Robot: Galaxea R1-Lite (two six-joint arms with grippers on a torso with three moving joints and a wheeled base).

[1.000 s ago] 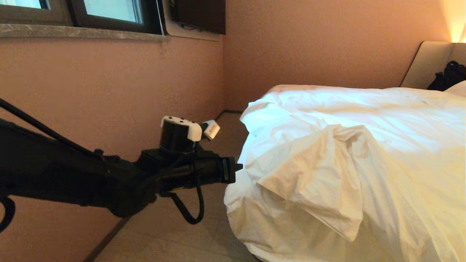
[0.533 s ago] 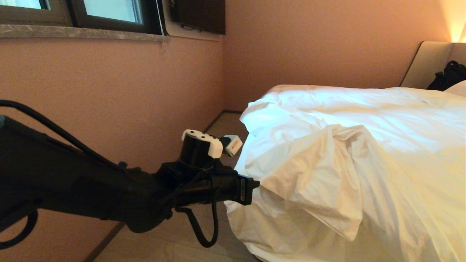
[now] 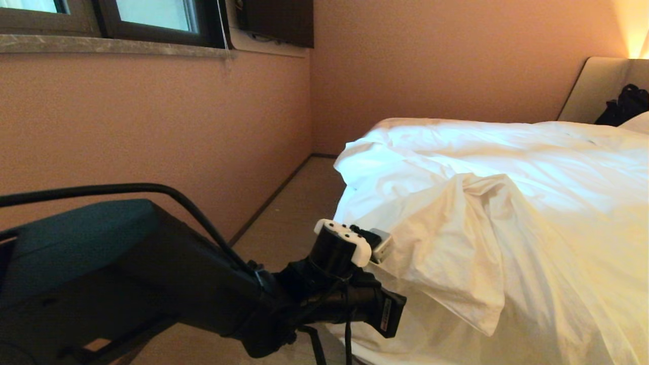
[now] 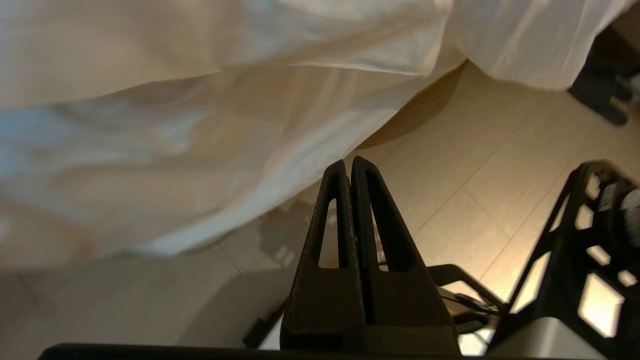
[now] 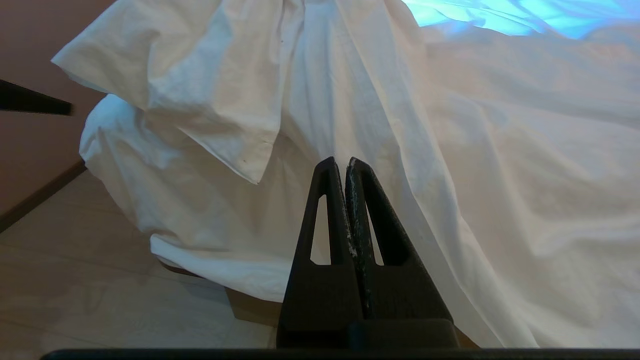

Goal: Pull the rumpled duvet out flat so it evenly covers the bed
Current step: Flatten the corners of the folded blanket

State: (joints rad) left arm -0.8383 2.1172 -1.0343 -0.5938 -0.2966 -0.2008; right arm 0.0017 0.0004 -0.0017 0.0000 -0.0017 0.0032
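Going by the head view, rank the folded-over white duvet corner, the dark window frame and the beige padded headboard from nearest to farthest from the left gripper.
From the shut left gripper, low at the bed's corner:
1. Folded-over corner flap of the white duvet, just beside it, toward the bed.
2. Dark window frame, high on the wall, up and to the robot's left.
3. Beige padded headboard, at the far end.

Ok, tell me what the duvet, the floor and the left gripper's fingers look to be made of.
Duvet: white woven cloth, probably cotton, matte; it creases sharply and hangs in soft folds.
Floor: pale boards or tiles, wood-look, smooth with a slight sheen; straight seams show. Which one, I cannot tell.
Left gripper fingers: black, matte, likely moulded plastic or rubber, with triangular cut-outs.
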